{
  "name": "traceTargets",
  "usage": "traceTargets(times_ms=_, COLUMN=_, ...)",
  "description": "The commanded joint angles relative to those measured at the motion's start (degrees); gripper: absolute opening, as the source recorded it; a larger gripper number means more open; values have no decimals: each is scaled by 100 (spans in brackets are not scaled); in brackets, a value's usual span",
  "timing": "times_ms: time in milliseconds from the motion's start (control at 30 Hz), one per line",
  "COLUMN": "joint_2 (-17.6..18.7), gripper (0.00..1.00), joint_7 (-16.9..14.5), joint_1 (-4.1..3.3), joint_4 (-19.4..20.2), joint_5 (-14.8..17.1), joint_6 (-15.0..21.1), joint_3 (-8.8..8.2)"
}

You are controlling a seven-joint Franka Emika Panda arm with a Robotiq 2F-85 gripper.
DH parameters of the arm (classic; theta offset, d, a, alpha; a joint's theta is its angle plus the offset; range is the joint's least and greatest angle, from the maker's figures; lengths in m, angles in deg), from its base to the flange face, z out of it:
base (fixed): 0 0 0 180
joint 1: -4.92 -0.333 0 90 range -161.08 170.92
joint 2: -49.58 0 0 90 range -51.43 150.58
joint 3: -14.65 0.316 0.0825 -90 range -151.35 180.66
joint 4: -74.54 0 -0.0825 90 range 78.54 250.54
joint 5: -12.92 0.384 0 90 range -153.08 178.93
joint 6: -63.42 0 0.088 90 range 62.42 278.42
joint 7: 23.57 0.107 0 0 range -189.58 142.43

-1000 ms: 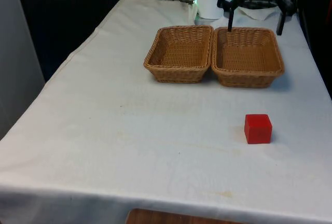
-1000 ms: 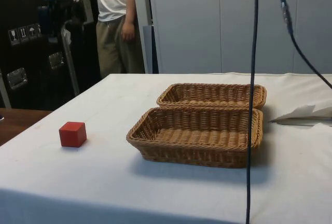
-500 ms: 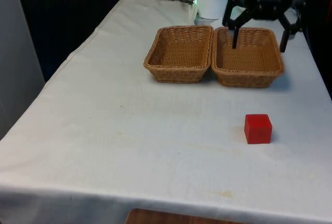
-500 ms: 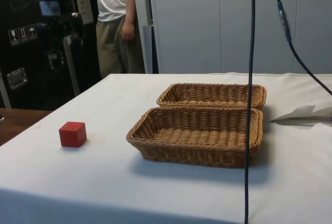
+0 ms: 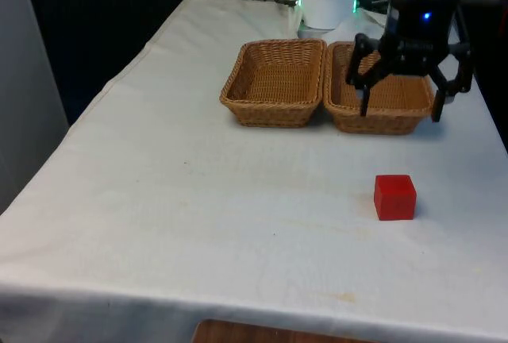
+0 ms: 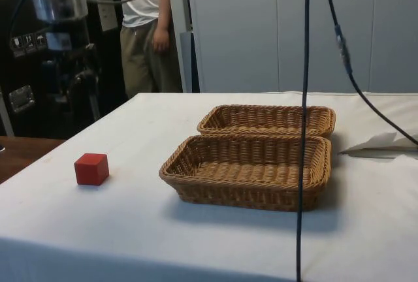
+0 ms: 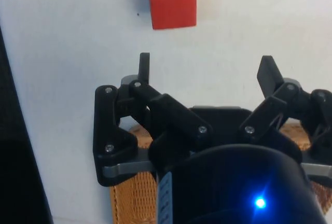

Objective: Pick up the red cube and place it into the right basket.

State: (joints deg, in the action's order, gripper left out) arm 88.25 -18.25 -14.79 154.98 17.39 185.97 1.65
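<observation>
One red cube (image 5: pixel 394 197) sits alone on the white cloth of the table (image 5: pixel 198 200), nearest my front camera and towards the front view's right, well apart from everything else. From the side camera I see the same cube (image 6: pixel 91 168) resting flat on the cloth, clear of the baskets.

Beyond it, my gripper (image 5: pixel 402 111) hangs in the air with its two black fingers (image 5: pixel 365 98) spread wide and nothing between them. In the front view it hovers over the near edge of the right basket (image 5: pixel 379 115), between that basket and the cube. The wrist camera confirms the released state: both fingertips (image 7: pixel 144 66) stand far apart over bare cloth, with the cube (image 7: pixel 172 1) ahead of them and untouched.

Further back, two wicker baskets stand side by side, touching along one rim. The left basket (image 5: pixel 275 82) lies near the front view's middle.

Farthest off in the side view, a person (image 6: pixel 145 27) in a white shirt and khaki trousers stands behind the table beside dark cabinets (image 6: pixel 26 93).
</observation>
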Motion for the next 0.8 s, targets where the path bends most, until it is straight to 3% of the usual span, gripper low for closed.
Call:
traceTargets(times_ms=0, joint_2=80, gripper=100, joint_7=-40, joint_1=29, joint_4=-46, joint_5=80, joint_6=57, joint_3=46)
traceTargets(times_ms=200, joint_2=286, gripper=100, joint_7=-86, joint_1=34, joint_4=-92, joint_5=201, joint_6=269, joint_3=97)
traceTargets(times_ms=233, joint_2=235, gripper=100, joint_7=-40, joint_1=0, joint_4=-63, joint_5=132, joint_6=223, joint_3=40)
traceTargets(times_ms=267, joint_2=309, gripper=100, joint_7=-92, joint_1=34, joint_4=-97, joint_5=218, joint_6=304, joint_3=103)
traceTargets(times_ms=533, joint_2=544, gripper=100, joint_7=-160, joint_1=34, joint_4=-126, joint_5=401, joint_6=596, joint_3=166)
traceTargets(times_ms=567, joint_2=504, gripper=100, joint_7=-120, joint_1=0, joint_4=-92, joint_5=344, joint_6=573, joint_3=115)
traceTargets(times_ms=600, joint_2=567, gripper=100, joint_7=-166, joint_1=34, joint_4=-126, joint_5=413, joint_6=630, joint_3=178)
traceTargets(times_ms=767, joint_2=688, gripper=100, joint_7=-218, joint_1=29, joint_4=-109, joint_5=498, joint_6=819, joint_3=246)
